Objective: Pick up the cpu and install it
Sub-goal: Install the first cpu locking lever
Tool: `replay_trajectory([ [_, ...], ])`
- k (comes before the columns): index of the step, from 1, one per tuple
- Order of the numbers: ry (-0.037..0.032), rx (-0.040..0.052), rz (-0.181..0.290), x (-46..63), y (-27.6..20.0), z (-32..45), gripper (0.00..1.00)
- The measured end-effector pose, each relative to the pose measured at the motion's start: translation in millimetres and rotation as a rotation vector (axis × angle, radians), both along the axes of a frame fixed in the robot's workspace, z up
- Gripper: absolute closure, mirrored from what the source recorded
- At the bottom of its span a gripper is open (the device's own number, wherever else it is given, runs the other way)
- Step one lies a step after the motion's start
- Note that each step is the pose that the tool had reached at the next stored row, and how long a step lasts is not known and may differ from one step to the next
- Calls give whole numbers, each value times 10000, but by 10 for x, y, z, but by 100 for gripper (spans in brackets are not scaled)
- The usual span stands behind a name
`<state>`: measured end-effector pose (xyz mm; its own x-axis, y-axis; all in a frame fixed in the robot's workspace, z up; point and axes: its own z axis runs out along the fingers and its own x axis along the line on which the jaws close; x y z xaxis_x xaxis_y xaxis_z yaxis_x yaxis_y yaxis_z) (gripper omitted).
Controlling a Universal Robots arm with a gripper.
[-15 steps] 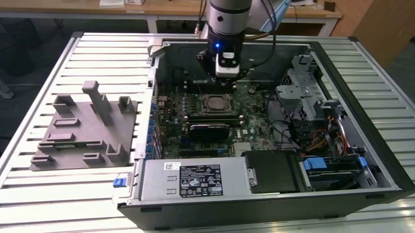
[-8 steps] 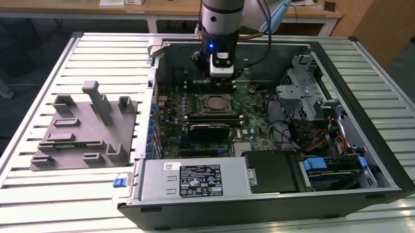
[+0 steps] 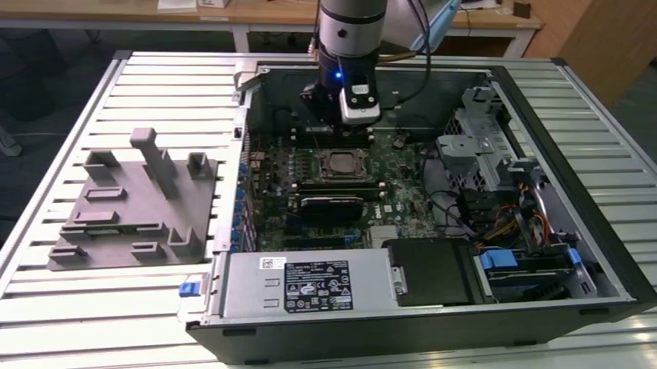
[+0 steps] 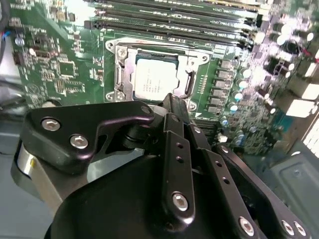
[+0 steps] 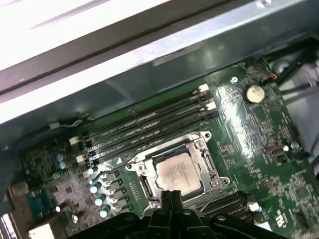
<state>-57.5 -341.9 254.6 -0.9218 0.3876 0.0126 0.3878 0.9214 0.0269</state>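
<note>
While the cpu lies in its socket, hand close by — fingers closed, empty.

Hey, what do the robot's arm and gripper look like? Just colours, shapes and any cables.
The arm is a silver-grey cylinder with black bands and a small blue light. A pale boxy module sits at its wrist, and dark cables run beside it. The gripper is matte black, built of bolted linkage bars with silver screw heads, narrowing to slim jaws.
</note>
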Motion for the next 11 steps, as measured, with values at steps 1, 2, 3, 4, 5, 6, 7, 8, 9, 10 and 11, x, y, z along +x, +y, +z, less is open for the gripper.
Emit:
replay_trajectory([
  [1, 0, 0, 140, 0, 0, 0, 89],
  [2, 0, 0, 250, -1, 0, 0, 89],
  [3, -1, 1, 333, -1, 0, -1, 89],
  [4, -1, 2, 385, -1, 0, -1, 89],
  [5, -2, 3, 416, -1, -1, -2, 89],
  [6, -2, 4, 436, -1, -1, -2, 89],
  [7, -2, 3, 444, -1, -1, -2, 89],
  [8, -2, 4, 450, -1, -1, -2, 89],
  [9, -1, 2, 459, -1, -2, -1, 89],
  [10, -2, 3, 479, -1, -4, -2, 89],
  [11, -1, 2, 511, -1, -9, -1, 89],
])
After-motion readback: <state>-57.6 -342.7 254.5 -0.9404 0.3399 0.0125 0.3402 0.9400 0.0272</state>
